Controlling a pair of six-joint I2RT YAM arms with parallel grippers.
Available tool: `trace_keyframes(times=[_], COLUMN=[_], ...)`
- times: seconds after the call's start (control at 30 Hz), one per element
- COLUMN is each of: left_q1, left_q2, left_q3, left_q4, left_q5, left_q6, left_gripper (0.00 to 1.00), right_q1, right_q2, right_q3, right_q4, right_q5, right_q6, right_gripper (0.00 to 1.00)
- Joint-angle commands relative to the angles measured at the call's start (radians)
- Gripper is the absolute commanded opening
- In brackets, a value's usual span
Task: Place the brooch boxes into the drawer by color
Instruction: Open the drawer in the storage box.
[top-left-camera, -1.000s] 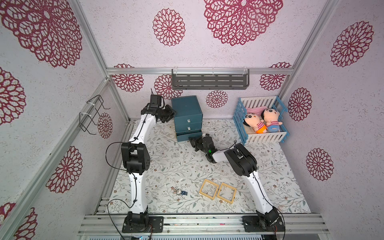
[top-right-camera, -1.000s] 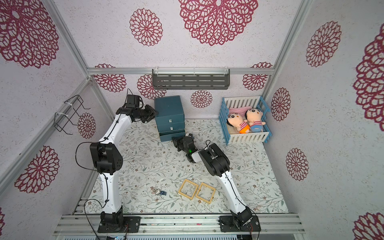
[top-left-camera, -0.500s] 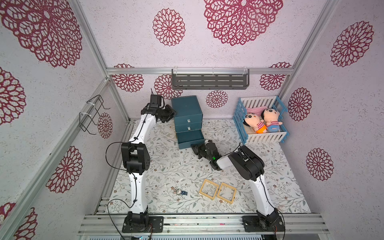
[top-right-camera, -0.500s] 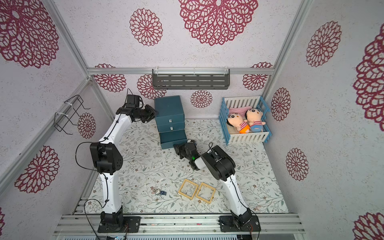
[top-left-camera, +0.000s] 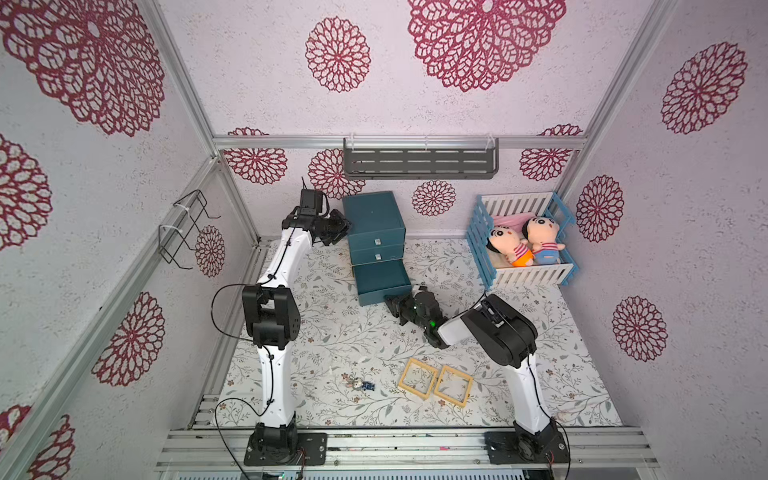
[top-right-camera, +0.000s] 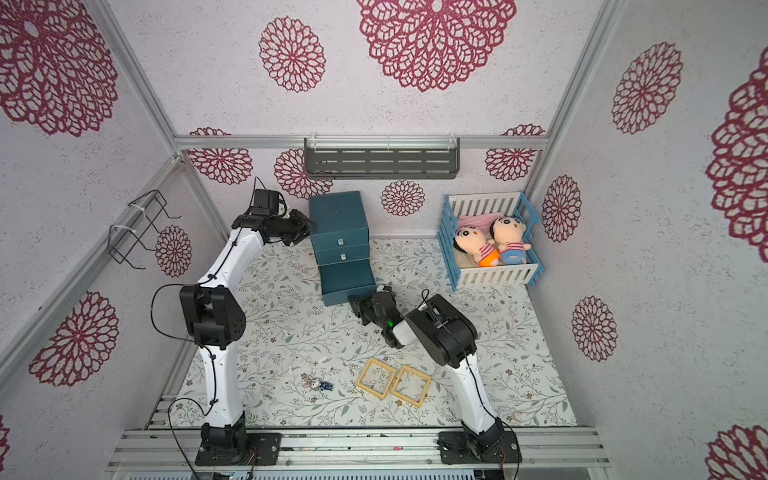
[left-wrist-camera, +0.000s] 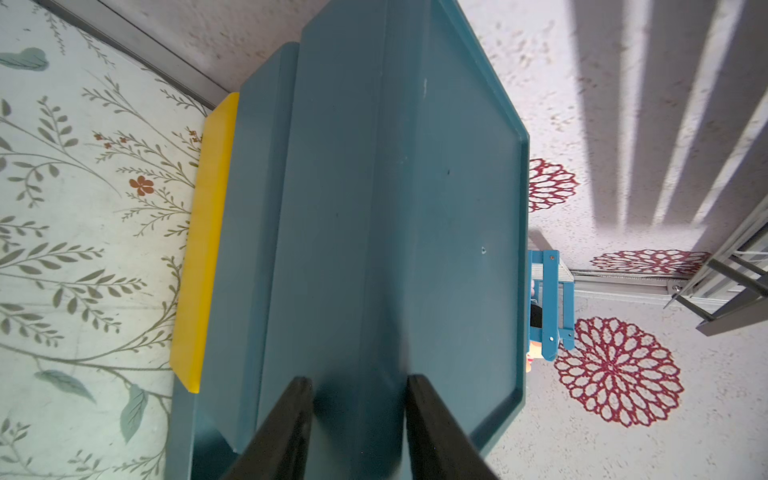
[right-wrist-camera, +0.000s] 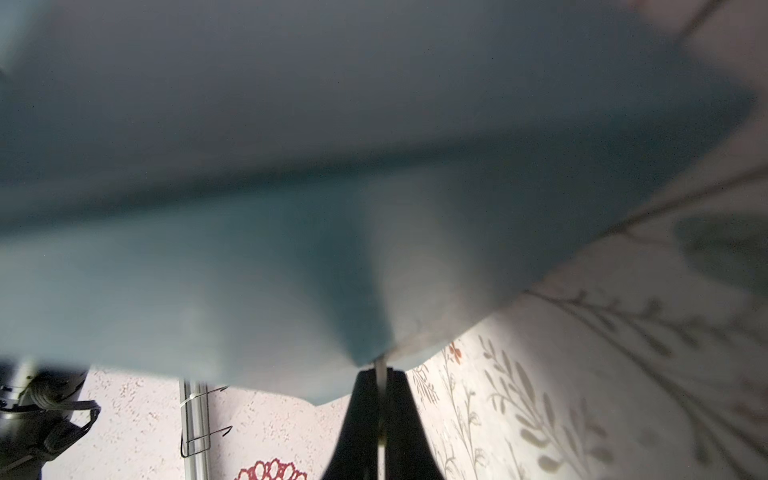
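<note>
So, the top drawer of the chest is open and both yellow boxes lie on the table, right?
No: the bottom drawer of the chest is the open one, as both top views show. Both yellow boxes do lie on the table.

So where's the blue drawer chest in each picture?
In both top views: the drawer chest stands at the back wall, near the middle, with its bottom drawer pulled out.
Left wrist: it fills the middle, top to bottom.
Right wrist: a blurry teal mass across the upper part; the right gripper pinches its pale pull.
Shared landmark: the floral mat, in all four.
</note>
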Motion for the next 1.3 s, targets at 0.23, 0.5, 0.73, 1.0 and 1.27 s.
trace_keyframes(times=[0.23,0.5,0.73,1.0,1.27], left_q1=[-0.006,-0.008,-0.012,-0.022,-0.069], left_q2=[0.049,0.017,-0.064,-0.198,-0.359], left_q3=[0.002,-0.005,-0.041,-0.152,-0.298], left_q4=[-0.016,-0.026,-0.018,-0.018,-0.049], left_q5=[0.008,-0.024,-0.079,-0.138,-0.179], left_q6=[0.0,0.014,0.021,0.044,0.116], left_gripper=[0.42,0.66,0.8,0.82,0.79], right_q1=[0.012,0.011,0.003,-0.025,-0.04], right_q2=[-0.068,-0.127,-0.211,-0.331,-0.504], right_q3=[-0.012,-0.018,-0.042,-0.148,-0.214], right_q4=[0.014,-0.076,-0.138,-0.156,-0.31], right_q5=[0.031,0.043,0.045,0.021,-0.006], right_q6=[0.013,-0.058,-0.14,-0.241,-0.424], right_gripper=[0.0,0.45,0.56,0.61,0.61])
